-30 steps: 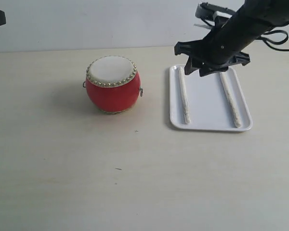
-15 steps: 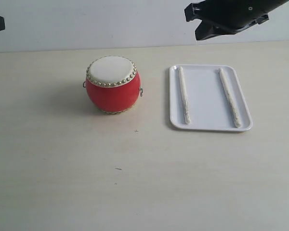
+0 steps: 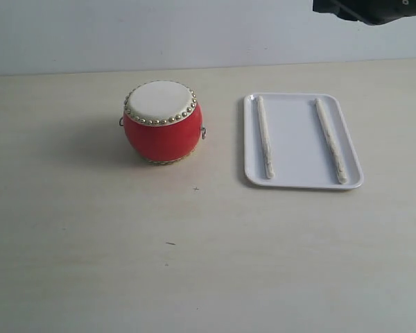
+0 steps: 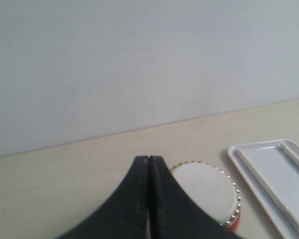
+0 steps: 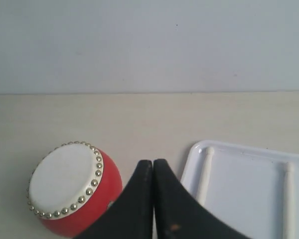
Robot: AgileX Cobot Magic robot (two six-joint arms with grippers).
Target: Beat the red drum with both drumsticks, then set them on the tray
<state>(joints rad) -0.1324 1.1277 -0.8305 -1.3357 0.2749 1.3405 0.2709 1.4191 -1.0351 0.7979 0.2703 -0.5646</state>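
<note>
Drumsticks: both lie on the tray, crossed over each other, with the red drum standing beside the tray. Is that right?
Not crossed. The exterior view shows one drumstick and the other drumstick lying apart on the tray, one along each long side. The red drum does stand beside the tray.

Exterior view: only a black fragment of the right arm (image 3: 374, 8) shows, cropped by the upper edge.

Left wrist view: the black left pincer (image 4: 148, 164) masks part of the small red drum with cream skin (image 4: 204, 186); the frame crops the flat white plastic tray (image 4: 279, 174).

Right wrist view: the black right pincer (image 5: 153, 167) covers the surface (image 5: 139, 124) between drum and tray; the two pale wooden drumsticks (image 5: 205, 174) run out of frame.
</note>
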